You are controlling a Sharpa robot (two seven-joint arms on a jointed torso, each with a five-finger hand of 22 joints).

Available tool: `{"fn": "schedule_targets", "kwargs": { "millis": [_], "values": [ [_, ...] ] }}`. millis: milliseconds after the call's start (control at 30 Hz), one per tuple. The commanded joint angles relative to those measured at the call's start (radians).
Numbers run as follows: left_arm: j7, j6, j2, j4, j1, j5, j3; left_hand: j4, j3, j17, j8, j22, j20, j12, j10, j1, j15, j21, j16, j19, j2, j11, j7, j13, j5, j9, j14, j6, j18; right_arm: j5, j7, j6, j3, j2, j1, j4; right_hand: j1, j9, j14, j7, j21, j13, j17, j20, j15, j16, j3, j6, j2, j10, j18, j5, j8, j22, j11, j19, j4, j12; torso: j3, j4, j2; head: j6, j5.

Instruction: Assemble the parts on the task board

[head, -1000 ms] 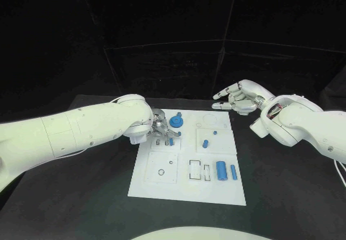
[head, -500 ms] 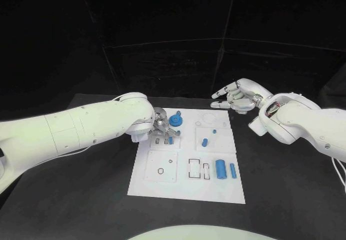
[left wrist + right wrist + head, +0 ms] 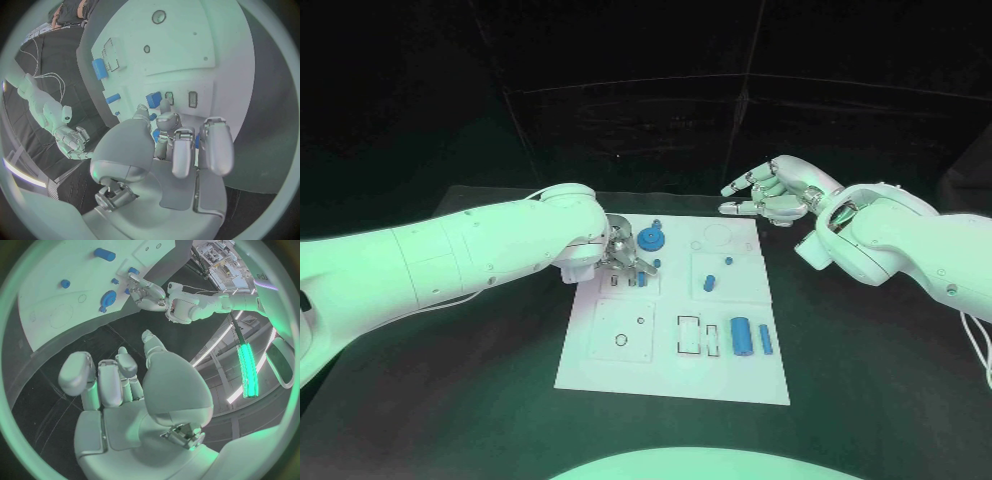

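Head view shows the white task board (image 3: 672,370) lying mid-table. The left hand (image 3: 623,256) hangs over the board's far left part, fingers pointing down around small blue parts (image 3: 635,281); whether it grips one cannot be told. The right hand (image 3: 772,194) hovers beyond the board's far right corner, fingers curled, holding nothing. A blue gear (image 3: 651,239) stands just right of the left hand; two blue cylinders (image 3: 741,338) lie near right.
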State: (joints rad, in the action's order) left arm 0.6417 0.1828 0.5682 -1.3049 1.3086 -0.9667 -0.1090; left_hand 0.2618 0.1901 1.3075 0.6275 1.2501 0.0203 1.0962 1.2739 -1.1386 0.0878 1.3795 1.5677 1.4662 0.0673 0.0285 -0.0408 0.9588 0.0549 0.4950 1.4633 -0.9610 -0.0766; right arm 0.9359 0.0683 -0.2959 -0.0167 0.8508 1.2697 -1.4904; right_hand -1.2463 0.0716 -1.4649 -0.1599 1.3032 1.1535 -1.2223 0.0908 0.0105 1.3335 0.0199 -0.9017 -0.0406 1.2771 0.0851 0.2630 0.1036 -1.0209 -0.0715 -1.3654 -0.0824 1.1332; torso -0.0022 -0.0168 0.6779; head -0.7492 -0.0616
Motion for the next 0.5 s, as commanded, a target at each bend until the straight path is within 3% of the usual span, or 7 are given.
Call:
{"fn": "schedule_targets", "kwargs": {
  "millis": [33, 500],
  "values": [
    [0.006, 0.023, -0.004, 0.0, 0.002, -0.006, -0.002, -0.008, 0.0, 0.263, 0.005, 0.001, -0.006, 0.007, 0.005, -0.012, 0.006, 0.005, 0.003, 0.024, 0.001, 0.003, 0.002, 0.002, 0.0, 0.002, 0.107, 0.008, 0.017, -0.001, 0.001, 0.01, 0.001, -0.003, 0.002, 0.001, 0.002, 0.0, -0.031, 0.004, -0.006, -0.001, 0.001, -0.003, 0.005, -0.004, 0.006, -0.005, 0.009, -0.004, 0.016, 0.006, 0.006, 0.001, 0.005, 0.0, -0.002, -0.006, 0.0003, -0.0005, 0.0, -0.001, 0.001],
    [0.0, 0.03, -0.007, -0.002, 0.002, -0.006, -0.004, -0.036, -0.013, 0.263, 0.015, 0.005, -0.007, 0.009, 0.005, -0.046, 0.006, 0.007, 0.003, 0.022, 0.009, 0.004, 0.003, 0.003, 0.0, 0.017, 0.107, 0.015, 0.018, -0.001, -0.004, 0.02, 0.001, -0.009, 0.002, 0.009, 0.001, 0.0, -0.031, 0.004, -0.007, -0.002, 0.002, -0.003, 0.005, -0.005, 0.008, -0.005, 0.011, -0.004, 0.016, 0.012, 0.007, 0.002, 0.005, 0.0, -0.002, -0.007, 0.0005, -0.0009, 0.001, -0.006, 0.0]
  ]
}}
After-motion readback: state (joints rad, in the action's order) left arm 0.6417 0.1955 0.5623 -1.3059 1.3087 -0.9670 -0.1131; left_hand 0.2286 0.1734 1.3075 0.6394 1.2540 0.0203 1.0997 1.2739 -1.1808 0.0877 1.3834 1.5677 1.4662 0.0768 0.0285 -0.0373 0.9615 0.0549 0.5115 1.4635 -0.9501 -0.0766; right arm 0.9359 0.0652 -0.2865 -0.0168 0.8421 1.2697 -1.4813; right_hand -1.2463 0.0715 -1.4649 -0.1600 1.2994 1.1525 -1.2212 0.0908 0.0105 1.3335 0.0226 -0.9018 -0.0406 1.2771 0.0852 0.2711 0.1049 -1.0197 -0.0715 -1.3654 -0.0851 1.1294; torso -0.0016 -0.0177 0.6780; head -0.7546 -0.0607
